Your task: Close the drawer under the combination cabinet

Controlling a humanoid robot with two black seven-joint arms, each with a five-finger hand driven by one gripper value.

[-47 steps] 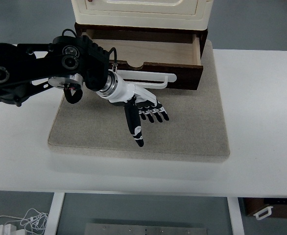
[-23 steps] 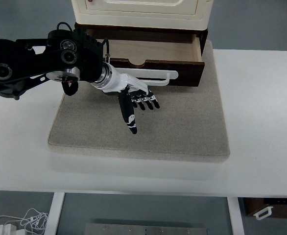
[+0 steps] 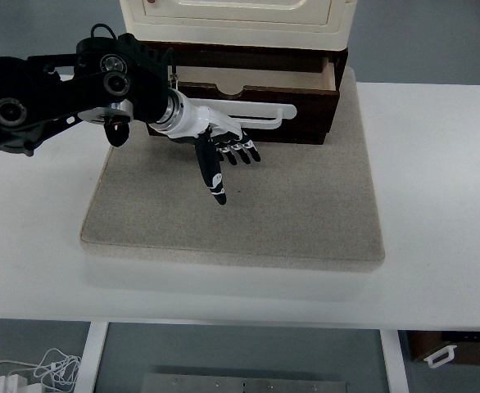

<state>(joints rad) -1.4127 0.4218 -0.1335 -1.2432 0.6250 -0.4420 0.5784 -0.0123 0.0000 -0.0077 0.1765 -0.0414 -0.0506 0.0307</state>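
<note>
Dark wood drawer [image 3: 256, 98] part-open, left hand [image 3: 222, 147] spread against its front, grasping nothing.

— We can't see the top of the cabinet [image 3: 236, 20]; the picture's upper edge cuts it off. Our left arm [image 3: 52, 94] also runs out at the left edge.

— And the drawer [image 3: 256, 98]?

— Our left hand [image 3: 219, 147] covers the left part of its front, so we can't tell whether the palm touches the wood or only the white handle [image 3: 260, 119].

— Anything else?

— A dark box [image 3: 457, 345] below the table [image 3: 436, 205] is clipped at the right edge, too small to identify. The white cables [image 3: 27, 372] at lower left are cut off too.
</note>
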